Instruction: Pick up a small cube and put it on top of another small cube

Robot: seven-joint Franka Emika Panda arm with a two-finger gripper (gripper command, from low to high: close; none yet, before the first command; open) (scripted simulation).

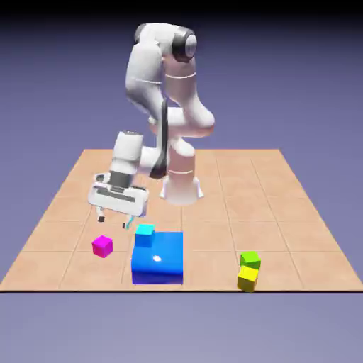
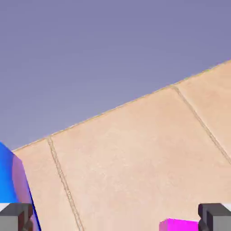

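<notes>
- Hovering above the table point(image 1: 276, 205), the gripper point(image 1: 113, 222) hangs with its 2 fingers spread and nothing between them; judged a pre-grasp pose, open so the jaws can pass either side of a cube
- Hand tilted, not plumb; the hand view takes in the table edge and the backdrop past it. Likely needs straightening before descent, so the fingers meet flat faces
- Magenta cube point(image 1: 103, 246) on the table, apart from its neighbours, with bare tile around it. That spacing should leave room for both fingers
- Cyan cube point(image 1: 144, 235) appears to sit on the big blue block point(image 1: 157, 264), at a rear corner on the exterior view's left. Raised like that, it could catch a finger if the hand swings that way
- Green cube point(image 1: 249, 260) and yellow cube point(image 1: 247, 278) close together on the exterior view's right; contact between the 2 can't be told. Which cube is to take the magenta on top isn't clear either
- Magenta cube relative to tool: below the fingertips and nearer the exterior camera, not under a finger's touch. In the hand view it shows at the bottom edge, cut off, off-centre beside the right-hand tip
- Next move, as judged: shift to centre the cube between the fingers, level the hand, then lower. Coming straight down off-centre risks a fingertip landing on the cube or nudging it away
</notes>
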